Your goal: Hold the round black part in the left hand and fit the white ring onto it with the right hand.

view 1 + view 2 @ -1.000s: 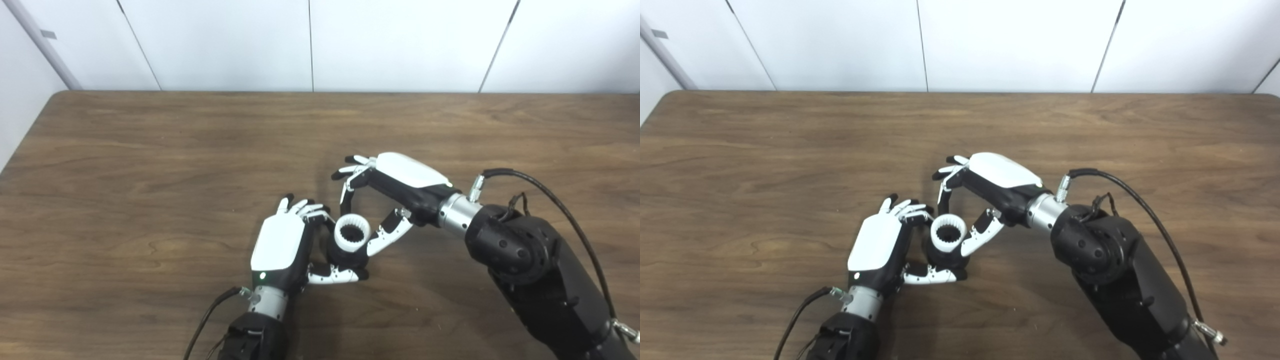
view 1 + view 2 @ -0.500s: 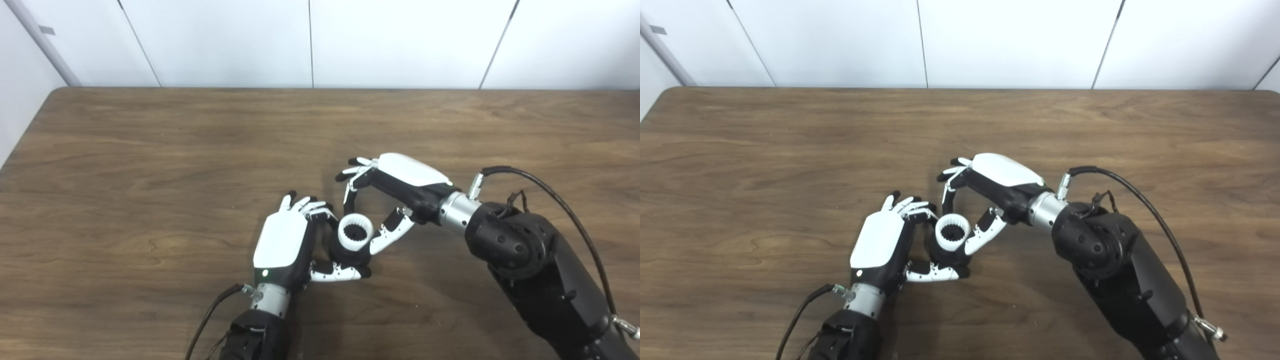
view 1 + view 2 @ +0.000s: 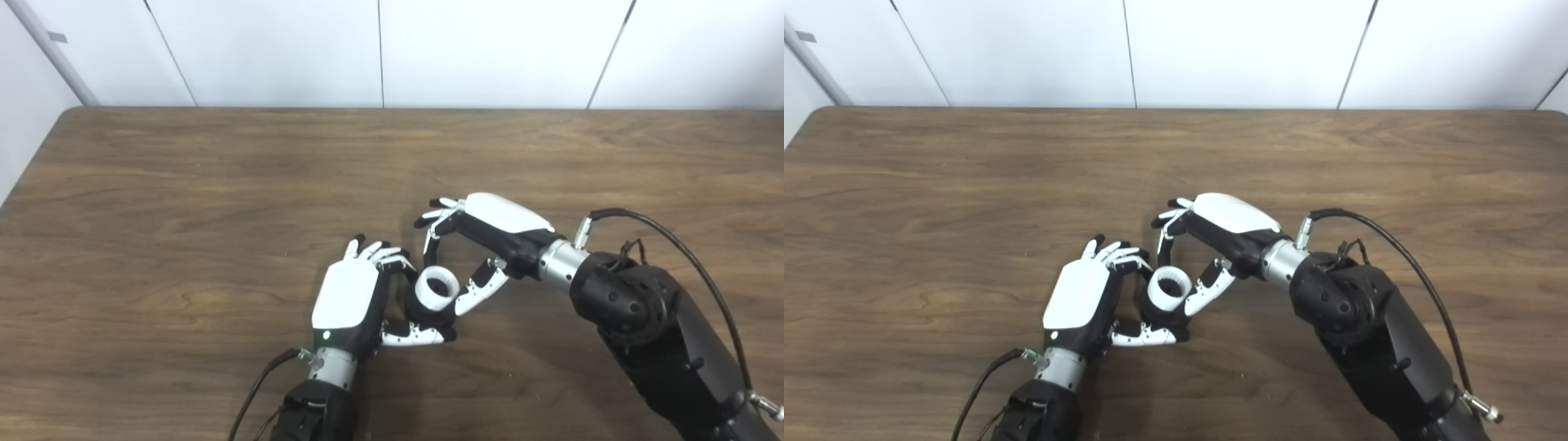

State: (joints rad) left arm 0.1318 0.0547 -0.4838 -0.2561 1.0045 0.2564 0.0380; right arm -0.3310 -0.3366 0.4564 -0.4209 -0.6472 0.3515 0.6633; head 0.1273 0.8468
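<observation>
The white ring (image 3: 437, 286) is sitting on top of the round black part (image 3: 429, 312), a little below and right of the frame's centre, tilted so that its opening is facing up and toward the camera. Only the black part's lower rim is showing beneath the ring. The left hand (image 3: 350, 296) is gripping the black part: its fingers (image 3: 384, 256) are curling around the far left side while its thumb (image 3: 411, 334) is lying across the near side, just below the part. The right hand (image 3: 484, 236) is reaching in from the right, arched over the ring; its thumb (image 3: 478, 291) is touching the ring's right edge and its fingers (image 3: 432, 242) are hanging down just behind the ring. Whether those fingers are actually pressing on the ring cannot be told, so its grip is uncertain. Both arms are coming up from the bottom edge, over the brown wooden table (image 3: 184, 202). White wall panels (image 3: 490, 49) are filling the top of the frame.
</observation>
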